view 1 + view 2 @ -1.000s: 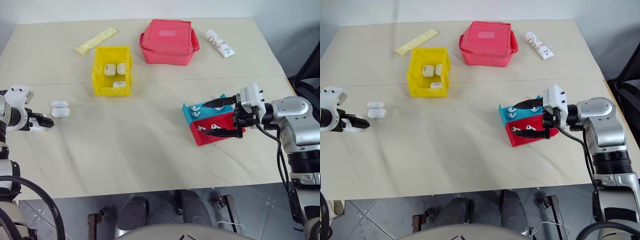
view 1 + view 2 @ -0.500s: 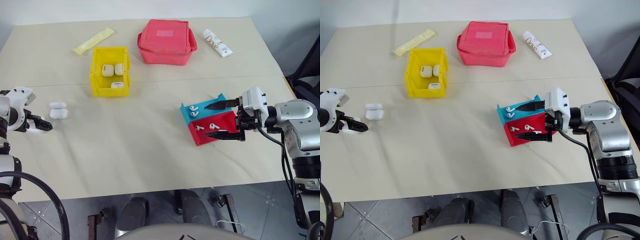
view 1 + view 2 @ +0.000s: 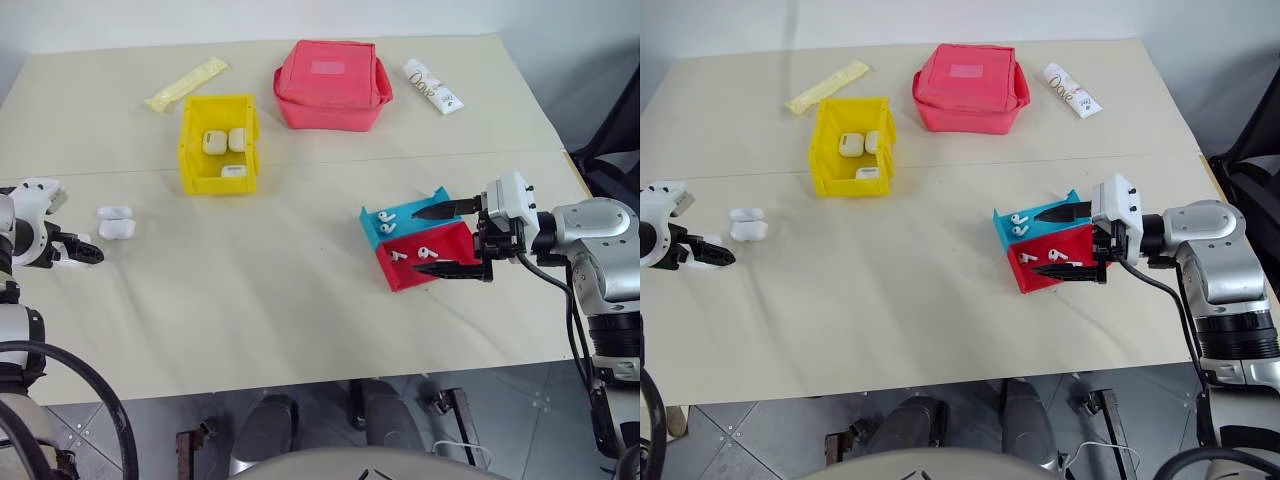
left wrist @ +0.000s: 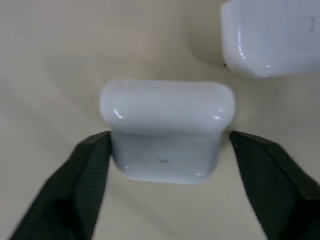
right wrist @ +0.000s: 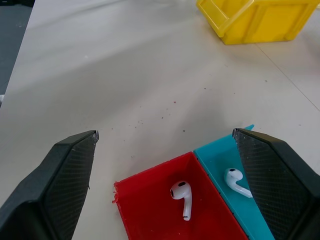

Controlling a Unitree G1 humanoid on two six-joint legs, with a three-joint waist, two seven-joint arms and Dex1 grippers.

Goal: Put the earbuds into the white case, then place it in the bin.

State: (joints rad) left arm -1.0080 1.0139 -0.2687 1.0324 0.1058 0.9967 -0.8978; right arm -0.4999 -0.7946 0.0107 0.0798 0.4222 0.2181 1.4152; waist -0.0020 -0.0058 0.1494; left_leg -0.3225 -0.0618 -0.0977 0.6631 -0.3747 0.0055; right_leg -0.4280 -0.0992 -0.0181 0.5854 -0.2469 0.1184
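The wide tan table (image 3: 300,300) holds everything. From up top, the yellow bin (image 3: 192,150) sits far back with white cases inside, and the left claw (image 3: 80,250) is at the table's left edge. The left wrist view shows more: its two black fingers (image 4: 90,165) are on both sides of the white case (image 4: 165,130), not gripping it, with a second white case (image 4: 270,40) just beyond. The right claw (image 3: 413,241) is wide open around the red tray (image 3: 400,280) and blue tray (image 3: 375,228). Its wrist view shows the earbuds (image 5: 181,192) up close, one in each tray.
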